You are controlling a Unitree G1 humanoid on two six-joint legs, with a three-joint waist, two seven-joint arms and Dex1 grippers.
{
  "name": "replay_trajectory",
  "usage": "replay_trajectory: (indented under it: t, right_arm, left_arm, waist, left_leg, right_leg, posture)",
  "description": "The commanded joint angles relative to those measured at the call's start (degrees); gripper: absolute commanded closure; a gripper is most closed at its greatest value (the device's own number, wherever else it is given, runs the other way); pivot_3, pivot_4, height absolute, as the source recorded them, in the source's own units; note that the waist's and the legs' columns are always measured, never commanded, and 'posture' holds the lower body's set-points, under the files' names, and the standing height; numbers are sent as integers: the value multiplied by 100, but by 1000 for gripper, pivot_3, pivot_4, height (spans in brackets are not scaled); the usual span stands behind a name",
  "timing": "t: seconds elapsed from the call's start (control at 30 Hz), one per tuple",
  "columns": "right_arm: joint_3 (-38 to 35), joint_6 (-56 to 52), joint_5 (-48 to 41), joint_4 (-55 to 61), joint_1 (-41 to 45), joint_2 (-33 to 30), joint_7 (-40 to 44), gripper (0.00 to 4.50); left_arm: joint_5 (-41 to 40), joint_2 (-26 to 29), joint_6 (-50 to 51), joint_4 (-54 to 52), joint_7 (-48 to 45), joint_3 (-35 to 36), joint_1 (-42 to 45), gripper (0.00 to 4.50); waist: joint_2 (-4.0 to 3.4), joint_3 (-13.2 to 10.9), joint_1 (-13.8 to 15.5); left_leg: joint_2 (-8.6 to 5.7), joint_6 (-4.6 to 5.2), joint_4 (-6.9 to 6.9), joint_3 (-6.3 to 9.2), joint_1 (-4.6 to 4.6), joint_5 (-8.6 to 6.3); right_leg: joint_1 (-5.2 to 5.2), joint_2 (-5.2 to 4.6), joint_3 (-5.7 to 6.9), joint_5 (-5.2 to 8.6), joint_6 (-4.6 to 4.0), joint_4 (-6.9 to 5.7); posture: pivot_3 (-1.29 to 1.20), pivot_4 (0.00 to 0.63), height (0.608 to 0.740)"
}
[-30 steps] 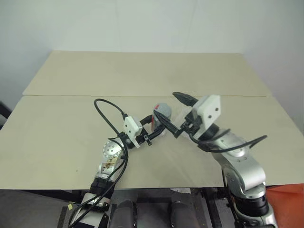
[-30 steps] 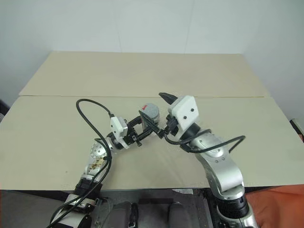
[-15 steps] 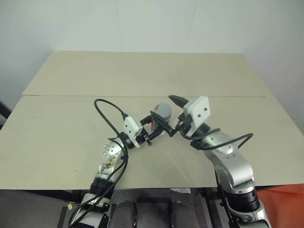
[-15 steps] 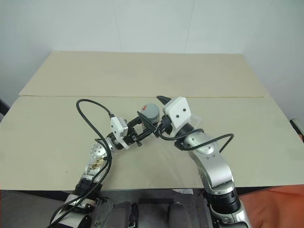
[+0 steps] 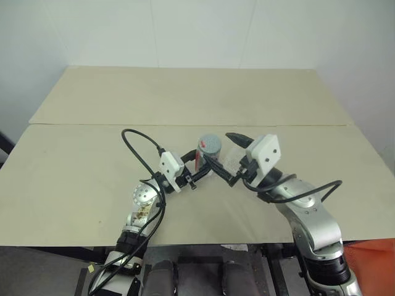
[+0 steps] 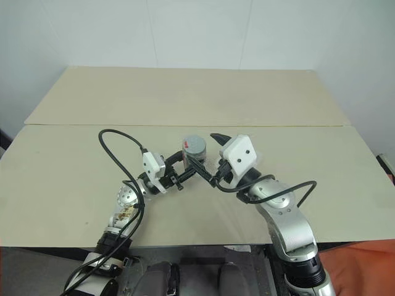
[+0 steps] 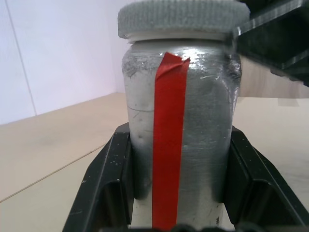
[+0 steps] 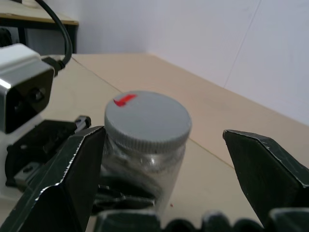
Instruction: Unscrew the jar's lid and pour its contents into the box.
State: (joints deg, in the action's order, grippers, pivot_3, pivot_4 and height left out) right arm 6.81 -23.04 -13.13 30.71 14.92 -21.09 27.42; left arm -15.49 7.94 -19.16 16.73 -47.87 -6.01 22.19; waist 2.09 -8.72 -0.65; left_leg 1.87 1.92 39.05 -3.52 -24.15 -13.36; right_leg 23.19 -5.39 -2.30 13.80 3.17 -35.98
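The left gripper (image 5: 199,169) reaches inward, fingers clamped on the upright jar (image 5: 208,154). The right gripper (image 5: 229,159) angles inward, fingers apart, flanking the lid (image 8: 147,117).

Right pincer (image 8: 159,183) fingers straddle lid (image 8: 147,118), gap on right side only; desk (image 5: 185,98) behind looks bare.

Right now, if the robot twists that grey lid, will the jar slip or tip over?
Probably not. The jar sits clamped between the left gripper's jaws, so it should stay upright. Its sides look smooth and shiny, so it might spin a little under a hard twist. The lid has a ridged edge, which likely helps the open right gripper get hold of it.
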Motion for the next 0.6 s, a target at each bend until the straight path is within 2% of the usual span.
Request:
replay_trajectory:
  t: [0.03,0.37,0.6]
  right_arm:
    - [-176,224,-68,274,14,-58,57,46]
    - [-244,-11,-625,568,-88,-278,512,46]
    - [-37,-87,-329,291,277,122,-48,46]
  left_arm:
    - [-42,-35,-212,-68,-34,33,133,2526]
    - [-9,-78,-237,-59,-19,1,88,2526]
    - [17,-76,-216,-135,-7,-33,58,2526]
  waist:
    - [0,0,-3]
    - [0,0,0]
    - [0,0,-4]
  left_leg:
    - [0,0,0,0,0,0]
    - [1,0,0,2,0,0]
    - [1,0,0,2,2,0]
  right_leg:
    - [0,1,0,0,0,0]
    - [0,1,0,0,0,1]
    - [0,2,-1,0,0,-3]
  posture:
    - [0,150,740]
    - [0,150,740]
    - [0,150,740]
